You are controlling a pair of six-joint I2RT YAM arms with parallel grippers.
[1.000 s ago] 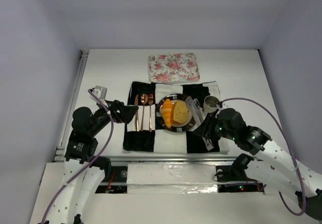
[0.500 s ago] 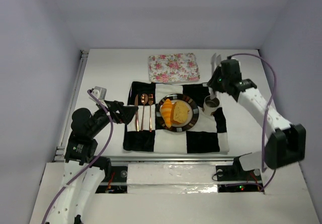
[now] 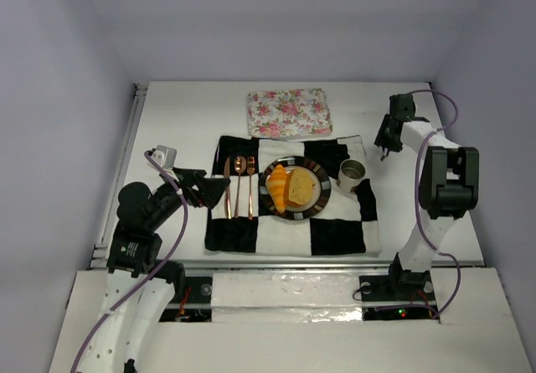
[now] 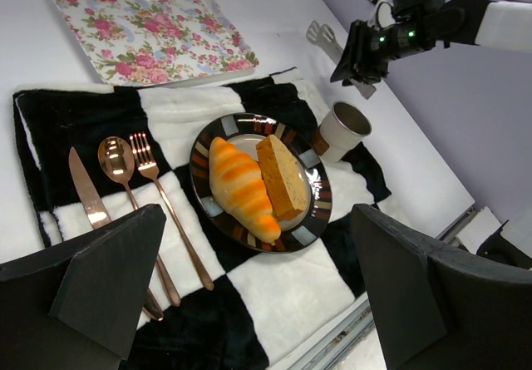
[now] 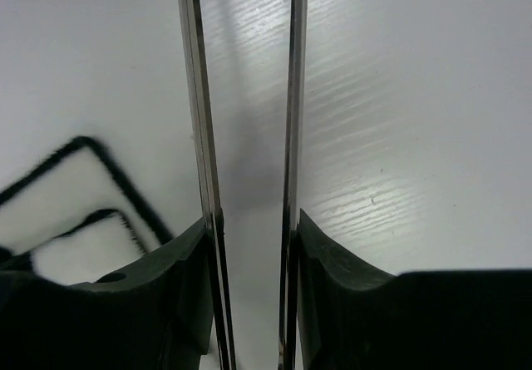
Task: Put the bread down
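Observation:
The bread lies on a dark patterned plate (image 3: pixel 292 214): a golden-orange croissant (image 3: pixel 276 187) and a tan squarish slice (image 3: pixel 301 187) side by side. Both show in the left wrist view, croissant (image 4: pixel 241 189) and slice (image 4: pixel 283 175), on the plate (image 4: pixel 204 150). My left gripper (image 3: pixel 219 190) is open and empty, left of the plate above the cutlery; its jaws stand wide apart in the left wrist view (image 4: pixel 266 303). My right gripper (image 3: pixel 387 138) is at the far right, away from the plate, shut on metal tongs (image 4: pixel 326 39), whose two blades (image 5: pixel 195 96) run between its fingers.
A black-and-white checkered cloth (image 3: pixel 335 235) lies under the plate. A copper knife (image 3: pixel 226 190), spoon (image 3: pixel 239 184) and fork (image 3: pixel 250 187) lie left of the plate. A cup (image 3: pixel 352 173) stands right of it. A floral tray (image 3: pixel 289 111) sits behind.
My right arm has swung from the plate's near right side out to the far right of the table, carrying the tongs. The bread stays on the plate. The left arm has barely moved.

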